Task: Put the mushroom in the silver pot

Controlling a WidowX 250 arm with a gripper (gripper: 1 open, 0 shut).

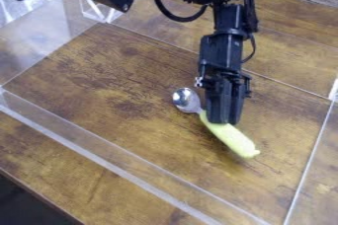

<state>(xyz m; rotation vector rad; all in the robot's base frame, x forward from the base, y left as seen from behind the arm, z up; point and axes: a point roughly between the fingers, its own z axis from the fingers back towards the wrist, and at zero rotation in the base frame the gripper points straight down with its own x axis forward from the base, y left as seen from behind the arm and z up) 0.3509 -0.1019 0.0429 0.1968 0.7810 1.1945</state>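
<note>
No mushroom and no silver pot show in this view. My gripper [218,117] points straight down over the right half of the wooden board [106,81]. Its fingers are shut on the middle of a spoon-like utensil. The utensil's round silver head [183,98] sticks out to the left of the fingers. Its yellow-green handle [235,139] runs down and to the right, lying low over the wood. The black arm reaches in from the top of the frame and hides the board behind it.
Clear acrylic walls enclose the board: a low front wall [93,135] runs diagonally, and a side wall [311,160] stands at the right. A small clear acrylic stand [101,8] sits at the back left.
</note>
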